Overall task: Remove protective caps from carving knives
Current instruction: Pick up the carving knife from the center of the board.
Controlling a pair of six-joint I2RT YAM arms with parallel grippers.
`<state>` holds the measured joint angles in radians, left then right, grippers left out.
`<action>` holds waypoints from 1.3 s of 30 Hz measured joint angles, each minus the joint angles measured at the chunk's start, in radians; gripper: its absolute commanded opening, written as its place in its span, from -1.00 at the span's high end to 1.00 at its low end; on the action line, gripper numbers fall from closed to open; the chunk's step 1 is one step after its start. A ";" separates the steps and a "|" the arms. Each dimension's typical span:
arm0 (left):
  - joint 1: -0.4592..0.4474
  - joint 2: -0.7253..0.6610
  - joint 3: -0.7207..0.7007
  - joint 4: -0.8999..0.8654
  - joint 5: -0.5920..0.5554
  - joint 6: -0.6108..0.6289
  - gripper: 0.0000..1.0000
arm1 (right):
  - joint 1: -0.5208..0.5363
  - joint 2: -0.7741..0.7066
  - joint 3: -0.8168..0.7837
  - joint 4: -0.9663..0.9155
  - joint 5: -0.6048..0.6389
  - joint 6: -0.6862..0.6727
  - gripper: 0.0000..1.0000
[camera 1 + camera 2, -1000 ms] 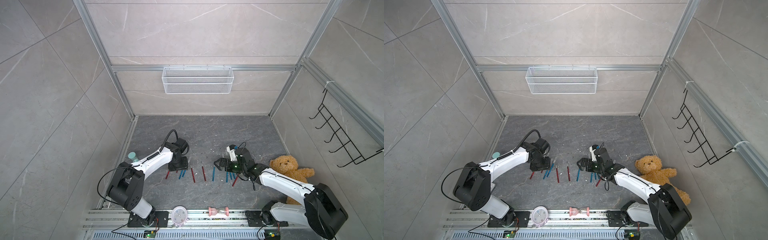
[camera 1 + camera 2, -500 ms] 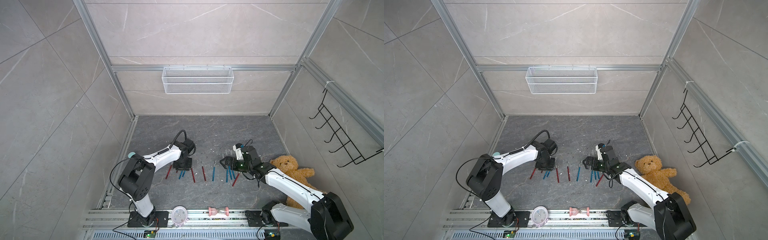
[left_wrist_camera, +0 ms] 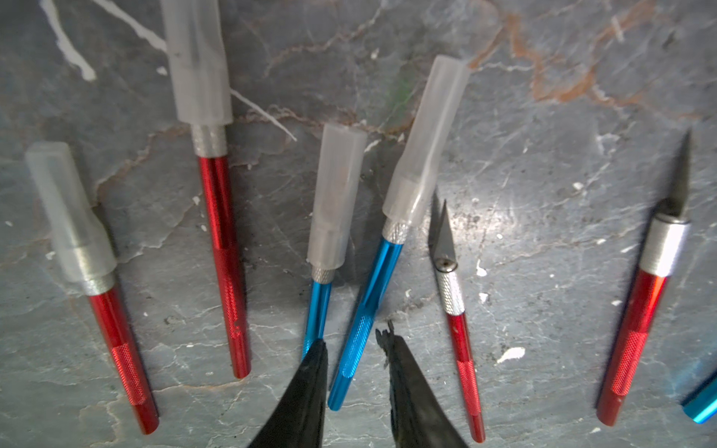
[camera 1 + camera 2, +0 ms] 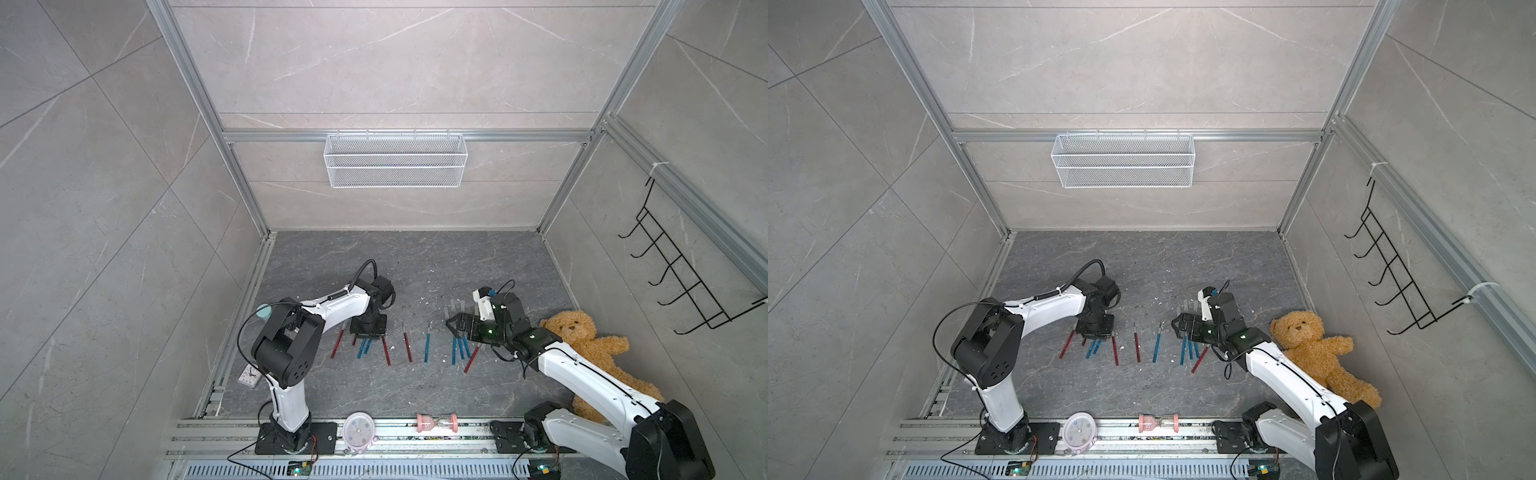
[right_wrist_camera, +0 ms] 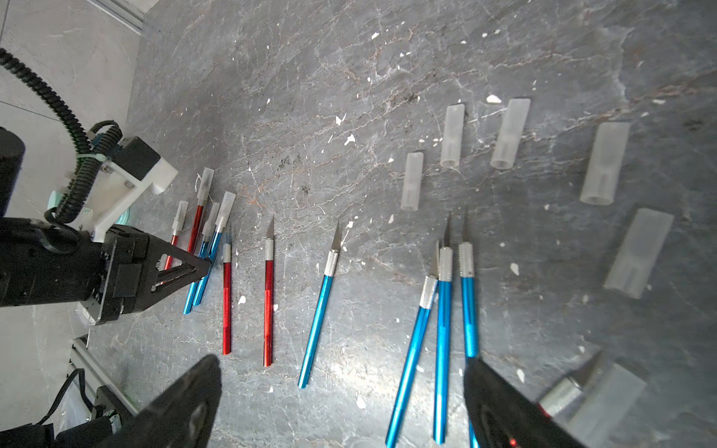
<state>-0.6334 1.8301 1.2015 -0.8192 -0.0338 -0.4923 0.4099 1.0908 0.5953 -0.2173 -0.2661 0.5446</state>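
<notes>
The left gripper (image 3: pixel 353 337) is straddling one of four capped knives (image 3: pixel 368 302), jaws slightly apart. The right gripper (image 5: pixel 341 362) is hanging open; loose caps (image 5: pixel 452 135) are lying ahead, beyond bare knives (image 5: pixel 444 310).

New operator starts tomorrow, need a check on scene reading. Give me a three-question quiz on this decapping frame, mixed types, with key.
1. Count: in the left wrist view, how many carving knives have protective caps on?
2. True or false: the right pincer grips a loose cap.
3. Pick one: the knife handle between the fingers of the left pincer is A) red, B) blue, C) silver.

Key: 1) four. 2) false, it stands wide open and holds nothing. 3) B.
</notes>
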 measured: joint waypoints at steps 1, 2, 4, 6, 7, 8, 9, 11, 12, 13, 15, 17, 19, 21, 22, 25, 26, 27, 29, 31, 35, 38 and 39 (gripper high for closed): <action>0.000 0.002 0.000 0.000 0.000 0.000 0.41 | 0.000 0.000 0.000 0.000 0.000 0.000 -0.92; 0.000 0.006 0.000 0.000 0.000 0.000 0.41 | 0.000 0.000 0.000 0.000 0.000 0.000 -0.92; 0.000 0.010 0.000 0.000 0.000 0.000 0.41 | 0.000 0.000 0.000 0.000 -0.003 0.000 -0.91; 0.000 0.011 0.000 0.001 0.000 0.000 0.42 | 0.000 0.000 0.000 0.000 -0.007 0.000 -0.90; 0.000 0.011 0.000 0.001 0.000 0.000 0.42 | 0.000 0.000 0.000 0.000 -0.008 0.000 -0.90; 0.000 0.012 0.000 0.001 0.000 0.000 0.42 | 0.000 0.000 0.000 0.000 -0.010 0.000 -0.90; 0.000 0.013 0.000 0.001 0.000 0.000 0.42 | -0.001 0.000 0.000 0.001 -0.011 0.000 -0.90; 0.000 0.018 0.000 0.002 0.000 0.000 0.45 | -0.001 0.000 0.000 0.001 -0.011 0.000 -0.90; 0.000 0.020 0.000 0.003 0.000 0.000 0.46 | -0.002 0.000 0.000 0.001 -0.012 0.000 -0.89; 0.000 0.022 0.000 0.004 0.000 0.000 0.48 | -0.002 0.000 0.000 0.001 -0.014 0.000 -0.89; 0.000 0.026 0.000 0.005 0.001 0.000 0.51 | -0.003 0.001 0.000 0.001 -0.015 0.000 -0.89; 0.000 0.029 0.000 0.006 0.001 0.000 0.55 | -0.003 0.003 0.000 0.001 -0.015 0.000 -0.88; -0.001 0.034 0.001 0.008 0.004 0.000 0.59 | -0.003 0.005 0.000 0.002 -0.015 0.000 -0.88; -0.002 0.037 0.005 0.008 0.006 0.002 0.64 | -0.003 0.008 0.000 0.004 -0.015 0.000 -0.88; -0.002 0.039 0.007 0.008 0.008 0.003 0.66 | -0.004 0.009 0.000 0.004 -0.016 0.000 -0.88; -0.004 0.042 0.011 0.006 0.009 0.005 0.71 | -0.006 0.009 0.000 0.004 -0.018 0.000 -0.88; -0.006 0.042 0.011 0.006 0.009 0.006 0.72 | -0.006 0.009 0.000 0.004 -0.019 0.000 -0.87; -0.006 0.042 0.011 0.006 0.009 0.006 0.73 | -0.006 0.009 0.000 0.004 -0.019 0.000 -0.88; -0.008 0.042 0.012 0.006 0.009 0.006 0.74 | -0.006 0.009 0.000 0.004 -0.019 0.000 -0.88; -0.008 0.042 0.011 0.007 0.009 0.006 0.72 | -0.006 0.009 0.000 0.004 -0.019 0.000 -0.87; -0.008 0.044 0.011 0.006 0.009 0.006 0.68 | -0.006 0.014 0.000 0.004 -0.020 0.000 -0.87; -0.008 0.045 0.012 0.006 0.010 0.006 0.68 | -0.006 0.016 0.000 0.005 -0.022 0.000 -0.87; -0.008 0.046 0.012 0.006 0.010 0.006 0.68 | -0.006 0.016 0.000 0.004 -0.022 0.000 -0.87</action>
<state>-0.6418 1.8763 1.2133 -0.8135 -0.0238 -0.4862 0.4042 1.1069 0.5953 -0.2131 -0.2882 0.5446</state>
